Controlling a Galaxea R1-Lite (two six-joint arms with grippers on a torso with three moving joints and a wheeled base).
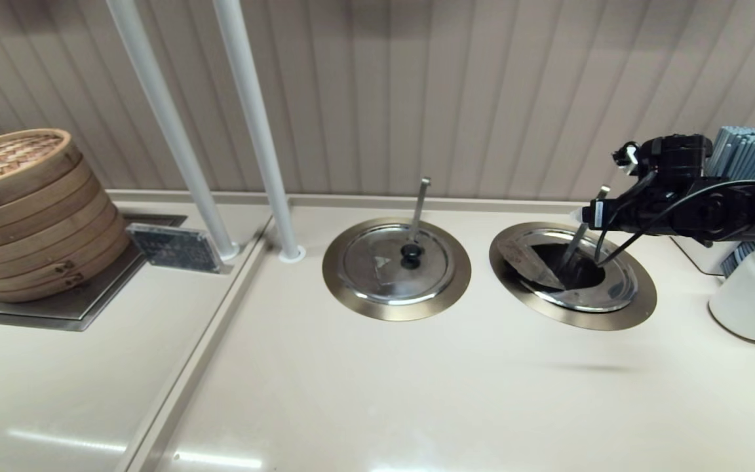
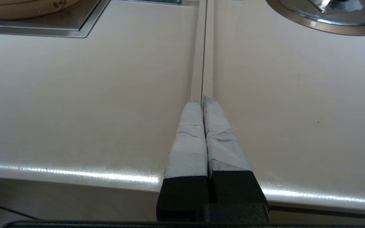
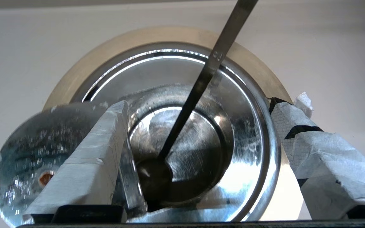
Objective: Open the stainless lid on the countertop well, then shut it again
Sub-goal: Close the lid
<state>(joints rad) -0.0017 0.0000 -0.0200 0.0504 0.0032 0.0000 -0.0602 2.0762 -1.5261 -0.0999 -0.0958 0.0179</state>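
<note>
Right tool [image 3: 198,158] is hovering over the countertop well [image 1: 633,308], fingers [image 3: 87,158] spread apart, gripping nothing; the stainless lid [image 3: 27,164] is standing tilted up at the well's left side, interior exposed w/ ladle handle [image 3: 201,82] slanting out; left tool [image 2: 202,98] is idling above the bench [image 2: 74,95], fingers together.

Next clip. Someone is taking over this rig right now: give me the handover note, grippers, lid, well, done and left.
Right gripper: open, above the countertop well, holding nothing.
Left gripper: shut, empty, parked over the bare counter.
Stainless lid: off the opening, tilted at the well's left side, underside showing. The ladle leans in the uncovered pot.
Done: opening.
Left: regrasp the lid and close the well. The twin lid stays shut.
</note>
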